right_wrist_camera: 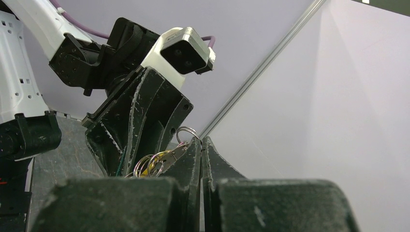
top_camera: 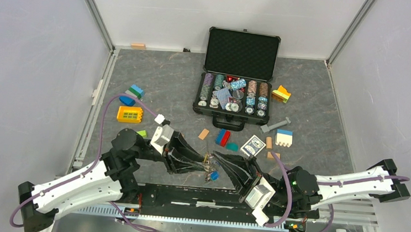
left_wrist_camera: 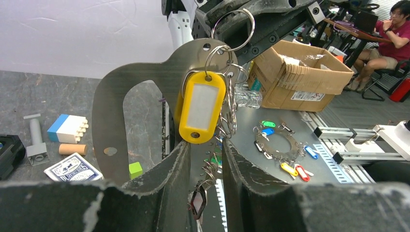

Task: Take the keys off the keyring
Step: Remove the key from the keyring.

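Both grippers meet above the table's near middle. My left gripper (top_camera: 204,161) (left_wrist_camera: 207,150) is partly open around the band of a flat grey metal plate (left_wrist_camera: 111,121) with holes. Small wire rings and the keys hang from the plate: a yellow one (left_wrist_camera: 202,106), a black one (left_wrist_camera: 198,203) low between the fingers, and a blue one (top_camera: 214,175). My right gripper (top_camera: 215,156) (right_wrist_camera: 201,140) is shut, pinching the keyring (right_wrist_camera: 187,133) (left_wrist_camera: 233,29), a thin silver wire loop, at its fingertips. More rings (right_wrist_camera: 147,164) bunch beside its left finger.
An open poker chip case (top_camera: 238,74) stands at the back. A card deck (top_camera: 253,146), coloured blocks (top_camera: 224,137), a yellow block (top_camera: 130,114) and a blue-white block (top_camera: 284,137) lie around. Beyond the table sit a cardboard box (left_wrist_camera: 300,72) and another tagged plate (left_wrist_camera: 278,145).
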`<control>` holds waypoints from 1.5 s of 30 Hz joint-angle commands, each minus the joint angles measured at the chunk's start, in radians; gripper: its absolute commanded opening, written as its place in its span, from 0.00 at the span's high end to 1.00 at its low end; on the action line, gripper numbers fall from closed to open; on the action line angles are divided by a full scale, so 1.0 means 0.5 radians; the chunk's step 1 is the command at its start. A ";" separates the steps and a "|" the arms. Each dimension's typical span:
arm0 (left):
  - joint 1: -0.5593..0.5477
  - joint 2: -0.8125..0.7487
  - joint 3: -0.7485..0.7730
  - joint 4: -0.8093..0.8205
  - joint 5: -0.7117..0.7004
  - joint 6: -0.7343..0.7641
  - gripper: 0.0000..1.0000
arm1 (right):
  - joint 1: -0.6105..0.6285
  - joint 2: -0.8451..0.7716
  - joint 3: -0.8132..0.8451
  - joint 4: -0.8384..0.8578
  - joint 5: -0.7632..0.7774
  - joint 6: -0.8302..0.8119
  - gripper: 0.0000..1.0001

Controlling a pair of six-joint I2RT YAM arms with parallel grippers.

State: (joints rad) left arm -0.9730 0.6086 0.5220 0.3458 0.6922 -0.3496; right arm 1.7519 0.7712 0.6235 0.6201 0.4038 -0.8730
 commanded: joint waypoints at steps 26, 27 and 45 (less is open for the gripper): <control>-0.005 -0.070 -0.067 0.325 0.069 -0.120 0.53 | 0.002 -0.075 0.011 -0.006 -0.276 0.046 0.99; -0.005 -0.067 -0.065 0.331 0.077 -0.127 0.53 | 0.002 -0.076 0.011 -0.009 -0.282 0.049 0.99; -0.005 0.004 -0.053 0.475 0.193 -0.212 0.56 | 0.003 -0.069 0.016 -0.019 -0.280 0.040 0.99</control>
State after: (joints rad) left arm -0.9730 0.6075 0.4904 0.5339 0.7692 -0.4232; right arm 1.7519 0.7532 0.6182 0.5591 0.2684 -0.8604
